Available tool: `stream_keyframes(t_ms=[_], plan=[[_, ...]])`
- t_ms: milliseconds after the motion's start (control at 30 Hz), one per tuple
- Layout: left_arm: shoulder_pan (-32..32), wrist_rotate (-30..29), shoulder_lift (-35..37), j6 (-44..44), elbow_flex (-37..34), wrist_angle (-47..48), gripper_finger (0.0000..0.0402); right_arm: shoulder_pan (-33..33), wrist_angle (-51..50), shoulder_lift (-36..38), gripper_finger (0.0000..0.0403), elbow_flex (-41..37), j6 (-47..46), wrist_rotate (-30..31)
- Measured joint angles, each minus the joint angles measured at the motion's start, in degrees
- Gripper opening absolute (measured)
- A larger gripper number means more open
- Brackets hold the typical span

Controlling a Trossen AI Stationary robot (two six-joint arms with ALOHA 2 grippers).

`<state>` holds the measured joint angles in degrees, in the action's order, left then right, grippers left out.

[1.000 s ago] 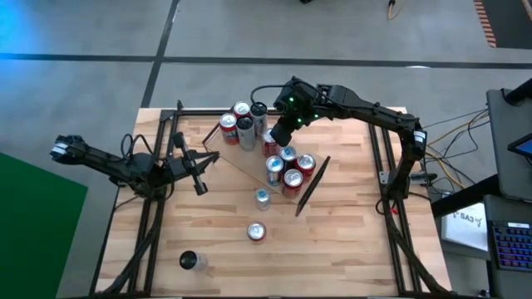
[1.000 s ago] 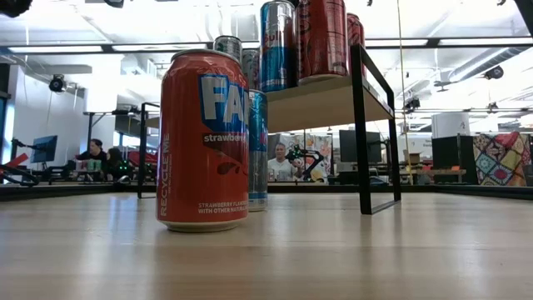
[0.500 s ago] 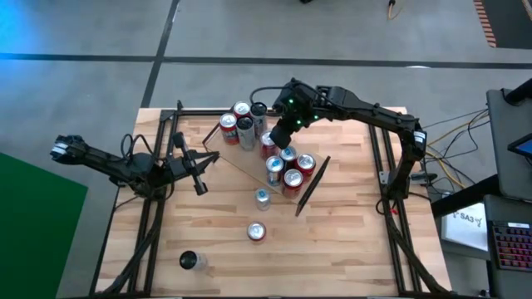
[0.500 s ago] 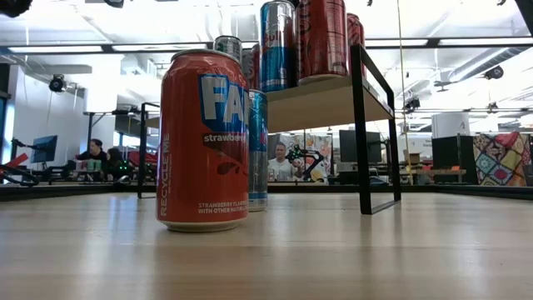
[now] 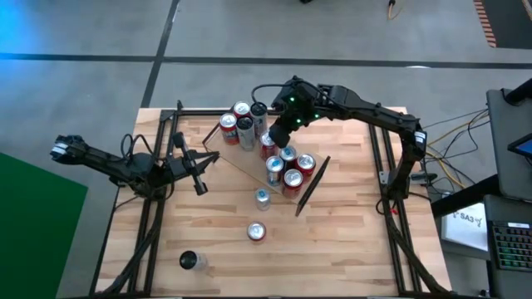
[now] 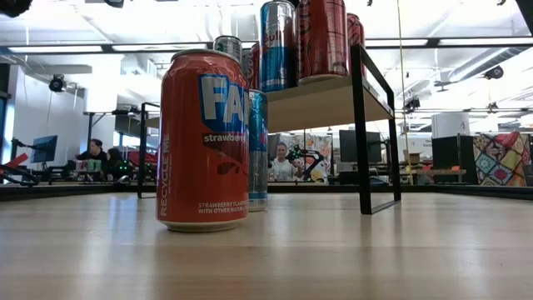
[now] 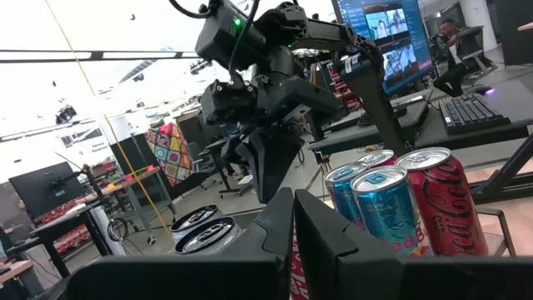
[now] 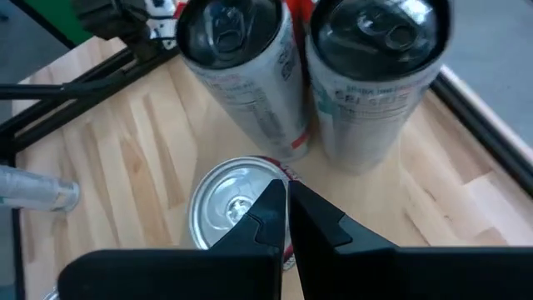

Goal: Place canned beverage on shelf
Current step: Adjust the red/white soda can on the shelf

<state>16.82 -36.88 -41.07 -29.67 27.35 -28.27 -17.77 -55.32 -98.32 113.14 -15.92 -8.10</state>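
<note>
The shelf [image 5: 249, 159], a light-wood plank on black end frames, stands slantwise on the table and carries several cans [image 5: 287, 166]. A red can [image 5: 256, 232] and a blue can [image 5: 262, 198] stand upright on the table in front of it; in the low view they are the orange-red can [image 6: 204, 137] and the blue one [image 6: 259, 150]. My right gripper [image 5: 277, 137] is shut, tilted downward over a silver-topped red can [image 8: 233, 204] on the shelf. My left gripper [image 5: 199, 187] is shut and holds nothing, left of the shelf. My right gripper's shut fingertips [image 8: 271, 200] stand over the top rim of the silver-topped red can, coming slanting from above. I cannot tell whether they touch it. The can stands upright on the shelf.
Two tall cans [image 8: 241, 67] [image 8: 379, 75] stand close behind the red can. A dark can [image 5: 189, 262] stands near the table's front left corner. Black rails [image 5: 386, 174] run along the table's sides. Bare tabletop lies at the front right.
</note>
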Motion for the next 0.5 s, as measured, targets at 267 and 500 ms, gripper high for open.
stream_keyframes(t_ms=[267, 500], plan=[[0.0, 0.0, 0.0, 0.0, 0.0, 0.0, 0.0000, 0.0, -1.4, 0.1, 0.0009, 0.2, -0.1, 5.3], [0.0, 0.0, 0.0, 0.0, 0.0, 0.0, 0.0000, 0.1, -4.4, 0.1, 0.0009, 0.2, -3.0, 9.1]])
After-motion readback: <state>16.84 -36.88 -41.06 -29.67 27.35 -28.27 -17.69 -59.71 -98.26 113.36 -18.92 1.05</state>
